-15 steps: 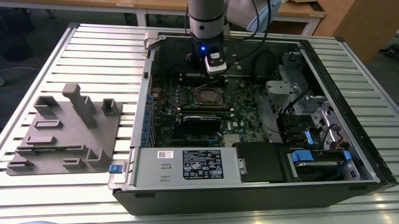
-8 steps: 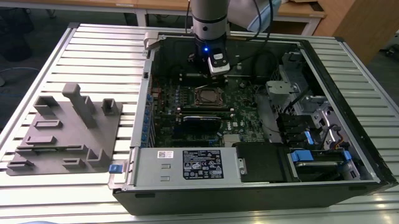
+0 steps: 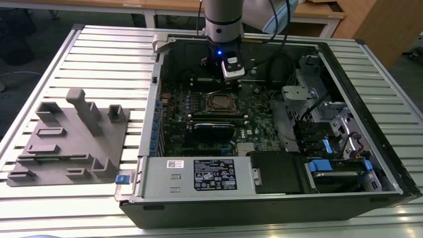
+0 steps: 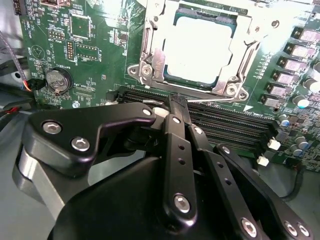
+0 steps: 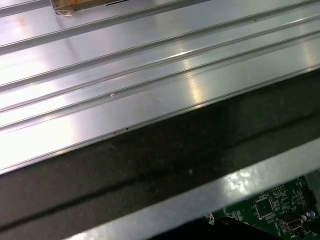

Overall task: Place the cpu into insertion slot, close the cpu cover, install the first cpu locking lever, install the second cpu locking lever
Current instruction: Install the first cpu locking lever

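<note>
A ribbed aluminium table (image 3: 79, 49) carries everything, with wooden furniture behind it. The largest thing on it is the open computer case (image 3: 370, 124), lying on its side; its silver power supply (image 3: 198, 176) bears a black label with white print too small for me to read. On the exterior view's left lies a grey fixture tray (image 3: 66, 144). Inside the case is the green motherboard (image 4: 100, 45), printed with fine white lettering I cannot make out. My fingers (image 4: 178, 111) are together, holding nothing, poised above the long black memory slots (image 4: 235, 130) just beside the insertion slot (image 4: 165, 85). The cpu (image 4: 197, 52) sits in that slot, its metal top showing through the window of the cpu cover (image 4: 150, 50), which lies flat around it.
</note>
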Robot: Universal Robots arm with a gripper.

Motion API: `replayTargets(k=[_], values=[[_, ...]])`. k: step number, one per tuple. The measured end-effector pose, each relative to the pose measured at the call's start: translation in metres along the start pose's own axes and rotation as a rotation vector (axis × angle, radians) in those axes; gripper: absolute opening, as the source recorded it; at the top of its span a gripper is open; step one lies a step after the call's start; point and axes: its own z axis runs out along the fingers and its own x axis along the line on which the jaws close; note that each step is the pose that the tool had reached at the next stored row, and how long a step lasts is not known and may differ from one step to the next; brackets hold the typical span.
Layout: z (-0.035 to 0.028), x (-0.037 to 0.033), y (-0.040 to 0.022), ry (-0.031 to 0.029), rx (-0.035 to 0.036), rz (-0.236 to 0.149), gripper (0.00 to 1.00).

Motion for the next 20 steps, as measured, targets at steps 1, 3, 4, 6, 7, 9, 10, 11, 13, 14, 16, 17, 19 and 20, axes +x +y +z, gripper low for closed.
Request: replayTargets(k=[1, 3, 4, 6, 7, 9, 10, 11, 13, 14, 16, 17, 19, 20], values=[[0.0004, 0.0000, 0.0000, -0.0006, 0.0000, 0.002, 0.11], [0.0013, 0.0001, -0.0002, -0.0021, 0.0014, 0.015, 0.11], [0.0019, 0.0002, -0.0003, -0.0041, 0.0033, 0.032, 0.11], [0.0027, 0.0003, -0.0004, -0.0082, 0.0073, 0.068, 0.11], [0.0029, 0.0003, -0.0004, -0.0102, 0.0092, 0.084, 0.11], [0.0034, 0.0004, -0.0004, -0.0131, 0.0118, 0.109, 0.11], [0.0035, 0.0004, -0.0004, -0.0145, 0.0130, 0.121, 0.11], [0.0038, 0.0005, -0.0004, -0.0159, 0.0143, 0.133, 0.11], [0.0043, 0.0005, -0.0004, -0.0192, 0.0175, 0.161, 0.11], [0.0044, 0.0006, -0.0004, -0.0205, 0.0188, 0.172, 0.11], [0.0049, 0.0007, -0.0003, -0.0227, 0.0208, 0.192, 0.11], [0.0051, 0.0008, -0.0001, -0.0237, 0.0216, 0.199, 0.11], [0.0053, 0.0010, 0.0005, -0.0249, 0.0229, 0.210, 0.11], [0.0054, 0.0012, 0.0010, -0.0252, 0.0233, 0.213, 0.11]])
